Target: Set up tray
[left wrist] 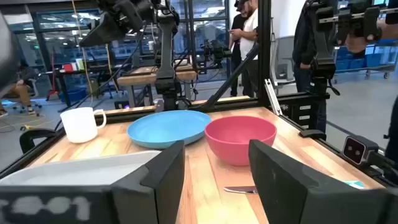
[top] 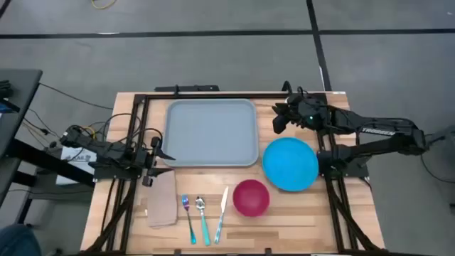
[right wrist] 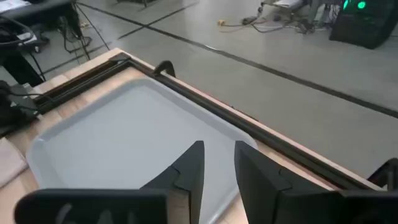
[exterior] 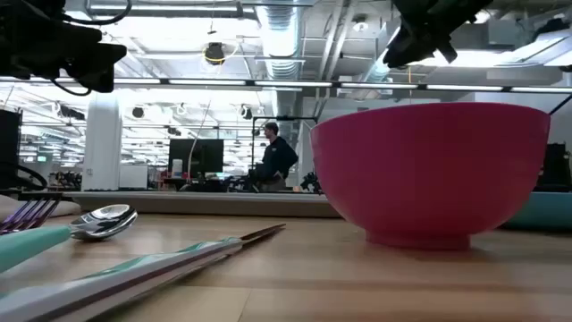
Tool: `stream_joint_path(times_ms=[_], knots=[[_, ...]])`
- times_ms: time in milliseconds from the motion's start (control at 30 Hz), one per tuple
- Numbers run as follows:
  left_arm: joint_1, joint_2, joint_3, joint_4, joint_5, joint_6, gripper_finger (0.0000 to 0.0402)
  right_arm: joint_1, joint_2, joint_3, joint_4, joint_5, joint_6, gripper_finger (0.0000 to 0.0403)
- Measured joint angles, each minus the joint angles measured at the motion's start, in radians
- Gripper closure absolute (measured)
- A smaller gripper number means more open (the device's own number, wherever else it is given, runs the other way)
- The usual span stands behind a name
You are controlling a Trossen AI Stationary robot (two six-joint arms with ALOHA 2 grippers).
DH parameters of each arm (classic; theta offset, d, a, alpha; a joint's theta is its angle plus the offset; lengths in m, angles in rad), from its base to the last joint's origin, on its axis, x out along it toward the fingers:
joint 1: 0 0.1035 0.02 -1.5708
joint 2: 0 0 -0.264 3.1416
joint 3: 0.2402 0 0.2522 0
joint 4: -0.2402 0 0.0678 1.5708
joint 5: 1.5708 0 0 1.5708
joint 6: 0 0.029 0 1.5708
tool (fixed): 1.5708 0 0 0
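The light-grey tray lies flat at the table's far middle; it also shows in the right wrist view. A blue plate lies to its right, and a pink bowl stands nearer the front. A tan napkin, a fork, a spoon and a knife lie along the front. My left gripper is open and empty, raised by the tray's near left corner. My right gripper is open and empty, above the table just right of the tray's far right corner.
A white mug stands on the table beyond the blue plate, under my right arm in the high view. A black frame runs along the table's edges. People stand in the room behind.
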Motion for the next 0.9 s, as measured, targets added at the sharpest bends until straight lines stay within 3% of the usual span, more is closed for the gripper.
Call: stream_joint_path(times_ms=[133,267,433,700,900], knots=[[0.000,0.000,0.000,0.000,0.000,-0.001,0.0233,-0.033,0.037,0.056,-0.082,-0.001,0.019,0.0321],[0.000,0.000,0.000,0.000,0.000,0.003,0.0233,-0.080,0.067,0.094,-0.189,-0.009,0.137,0.0321],[0.000,0.000,0.000,0.000,0.000,0.000,0.0233,-0.150,0.075,0.098,-0.228,-0.081,0.201,0.0321],[0.000,0.000,0.000,0.000,0.000,0.003,0.0233,-0.278,0.077,0.098,-0.350,-0.098,0.285,0.0321],[0.000,0.000,0.000,0.000,0.000,0.003,0.0233,-0.391,0.145,0.098,-0.396,-0.170,0.329,0.0321]])
